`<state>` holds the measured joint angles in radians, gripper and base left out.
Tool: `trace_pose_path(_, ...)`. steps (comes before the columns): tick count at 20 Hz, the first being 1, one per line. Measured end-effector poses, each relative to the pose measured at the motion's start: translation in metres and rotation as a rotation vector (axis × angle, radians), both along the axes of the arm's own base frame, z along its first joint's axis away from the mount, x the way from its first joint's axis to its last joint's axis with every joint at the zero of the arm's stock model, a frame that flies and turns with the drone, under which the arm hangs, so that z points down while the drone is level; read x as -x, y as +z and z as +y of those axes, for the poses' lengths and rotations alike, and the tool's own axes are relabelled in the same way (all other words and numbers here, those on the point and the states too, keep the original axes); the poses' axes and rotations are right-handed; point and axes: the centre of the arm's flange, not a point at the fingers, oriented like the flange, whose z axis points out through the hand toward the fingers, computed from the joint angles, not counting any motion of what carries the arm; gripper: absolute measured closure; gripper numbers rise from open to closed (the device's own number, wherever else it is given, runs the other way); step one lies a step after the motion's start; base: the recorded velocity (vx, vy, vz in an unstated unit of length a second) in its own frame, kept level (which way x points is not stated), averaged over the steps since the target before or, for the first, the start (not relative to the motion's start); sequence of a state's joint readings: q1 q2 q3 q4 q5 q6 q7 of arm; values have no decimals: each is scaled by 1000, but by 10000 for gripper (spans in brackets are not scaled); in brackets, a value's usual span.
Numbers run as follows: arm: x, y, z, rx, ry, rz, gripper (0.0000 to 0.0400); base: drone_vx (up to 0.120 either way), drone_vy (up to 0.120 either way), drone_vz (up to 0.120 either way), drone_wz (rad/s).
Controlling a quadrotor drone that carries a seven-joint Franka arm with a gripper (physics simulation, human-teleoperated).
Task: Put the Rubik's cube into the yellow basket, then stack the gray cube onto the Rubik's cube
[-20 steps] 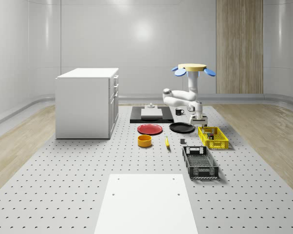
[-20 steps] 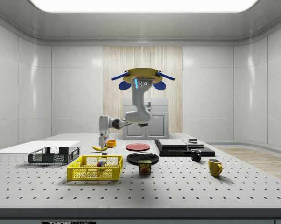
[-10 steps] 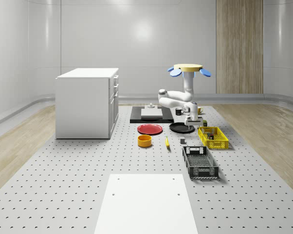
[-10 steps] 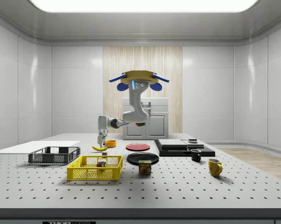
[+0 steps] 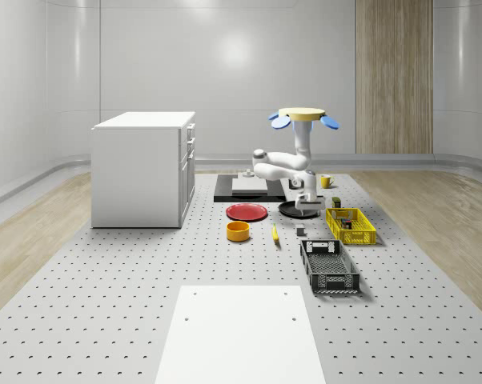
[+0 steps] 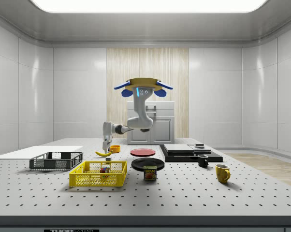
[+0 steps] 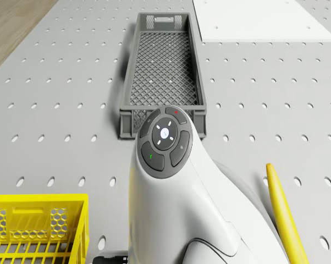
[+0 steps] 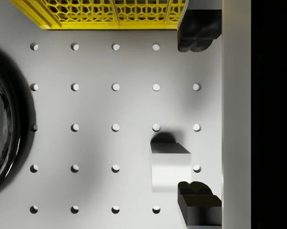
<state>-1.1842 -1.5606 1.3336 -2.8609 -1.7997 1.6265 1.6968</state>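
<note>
Two claw fingers (image 8: 199,28) spread wide, claw (image 8: 199,119) empty, drone (image 5: 299,117) hovering above black plate (image 5: 292,210). Gray cube (image 8: 169,164) on worktop (image 8: 96,105), beside one finger, off-centre. Rubik's cube (image 6: 105,169) in yellow basket (image 6: 97,180). Risk: descent clips cube, nudges it. Open worktop between plate and basket rim.

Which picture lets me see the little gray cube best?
The wrist view: the gray cube sits big and plain on the table, under the open gripper. In the whole-scene view it is a tiny speck beside the yellow basket.
</note>
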Motion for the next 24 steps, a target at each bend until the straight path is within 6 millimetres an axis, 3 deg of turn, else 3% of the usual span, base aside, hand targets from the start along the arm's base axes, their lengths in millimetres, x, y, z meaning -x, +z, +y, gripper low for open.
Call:
trace_pose_path(7,0,0,0,0,0,0,0,0,-120,-114,0)
trace_pose_path(10,0,0,0,0,0,0,0,0,-107,0,0)
trace_pose_path(16,0,2,0,0,0,0,0,0,-27,0,0)
trace_pose_path(24,0,28,0,0,0,0,0,0,0,0,0)
